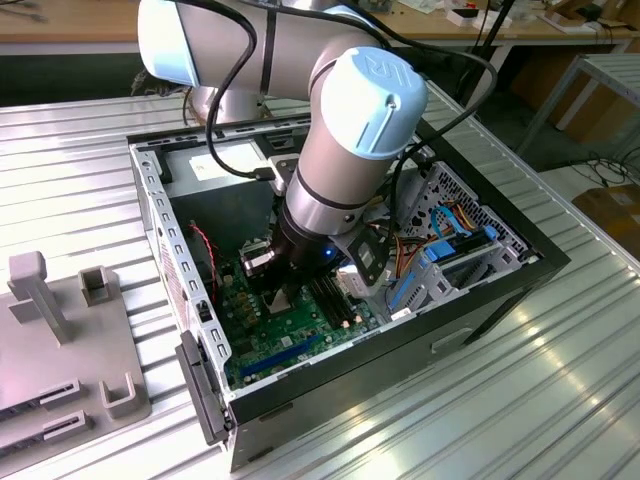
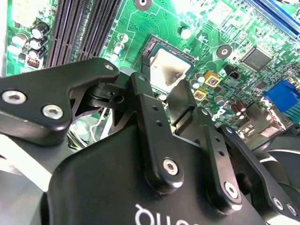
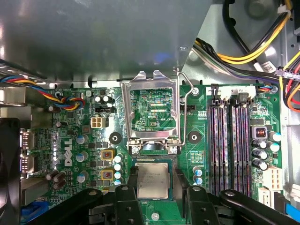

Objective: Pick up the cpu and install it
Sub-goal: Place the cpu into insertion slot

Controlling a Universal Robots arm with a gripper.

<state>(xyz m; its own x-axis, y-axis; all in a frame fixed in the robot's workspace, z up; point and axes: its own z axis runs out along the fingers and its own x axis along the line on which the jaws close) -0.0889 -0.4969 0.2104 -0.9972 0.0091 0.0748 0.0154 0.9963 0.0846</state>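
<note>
First wrist view, item one: fingers (image 3: 125, 202), black, a pair, spread wider than the chip that lies between their lines, with nothing clamped. It cannot be told whether the tips touch the board. Second wrist view, same fingers (image 2: 149, 110): parted, with a bare gap at the tips.

Item two: cpu (image 3: 152, 180), small and square with a silver-grey top, lying flat inside the black-framed socket (image 3: 176, 183), just beyond the fingertips. Same cpu (image 2: 171, 70) in the second wrist view, top mottled, level in the socket.

Item three: load plate (image 3: 126, 112), a metal frame, hinged up and standing open just beside the socket. Wire lever (image 3: 183, 108) is raised alongside it.

Item four: motherboard (image 3: 70, 154), green, carrying the socket. Long dark memory slots (image 3: 229, 145) run near the socket.

Item five: cables (image 3: 243, 54), yellow and black, crossing the case's metal interior. A twisted multicoloured bundle (image 3: 51, 96) lies over the board's far edge.

Item six, exterior view: arm (image 1: 350, 130), silver with pale blue caps, angled down into the open computer case (image 1: 470, 310), wrist low over the motherboard (image 1: 290, 345). The case lies on its side on a ribbed metal bench (image 1: 520, 420). A grey fixture (image 1: 60, 350) stands on the bench at the exterior view's left, well apart from the case.
</note>
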